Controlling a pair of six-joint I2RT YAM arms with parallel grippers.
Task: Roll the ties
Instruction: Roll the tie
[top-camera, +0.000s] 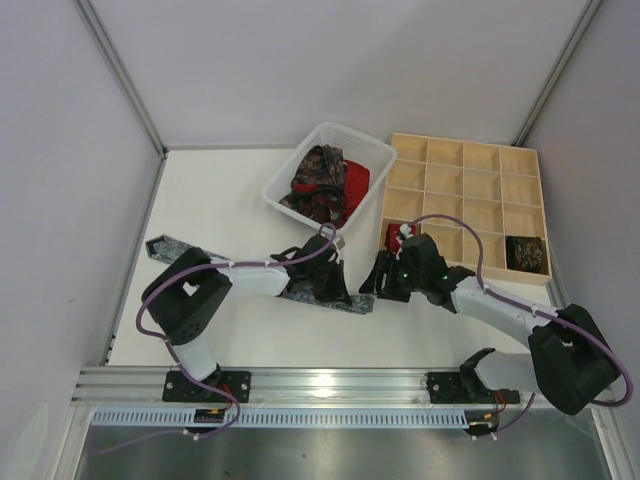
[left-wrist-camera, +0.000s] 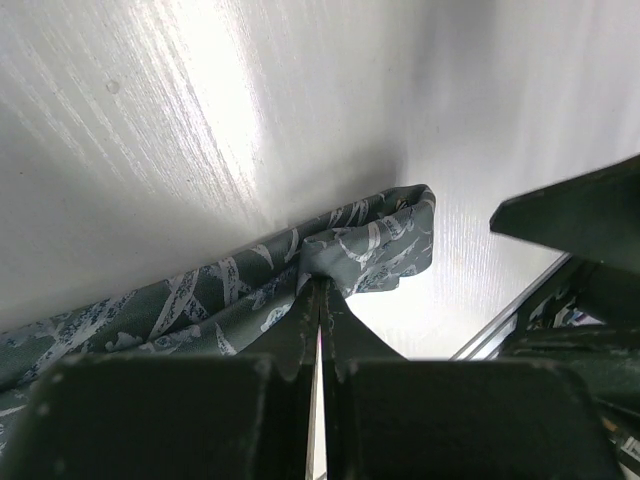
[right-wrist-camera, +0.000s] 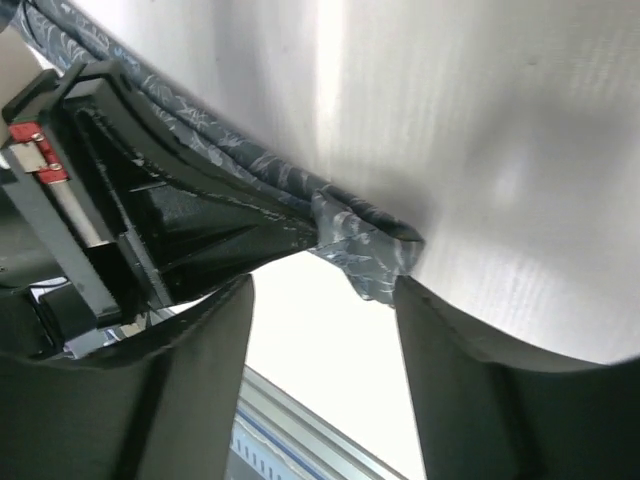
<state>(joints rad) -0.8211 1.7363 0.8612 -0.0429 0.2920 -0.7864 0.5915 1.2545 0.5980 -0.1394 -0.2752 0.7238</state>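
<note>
A grey patterned tie (top-camera: 165, 247) lies stretched across the table from the left toward the middle. My left gripper (top-camera: 338, 285) is shut on its folded right end (left-wrist-camera: 372, 240), the fabric bunched at the fingertips (left-wrist-camera: 320, 290). My right gripper (right-wrist-camera: 322, 290) faces it from the right (top-camera: 376, 275), open, with the tie's end (right-wrist-camera: 368, 255) just past its fingertips and touching the right one. More ties, maroon paisley (top-camera: 318, 180) and red (top-camera: 355, 182), lie in the white basket. In the wooden tray sit a red roll (top-camera: 395, 235) and a dark roll (top-camera: 525, 252).
The white plastic basket (top-camera: 282, 180) stands behind the grippers. The wooden grid tray (top-camera: 465, 150) lies at the back right, close to the right arm. An aluminium rail (top-camera: 330, 382) runs along the near edge. Walls close in the table on both sides.
</note>
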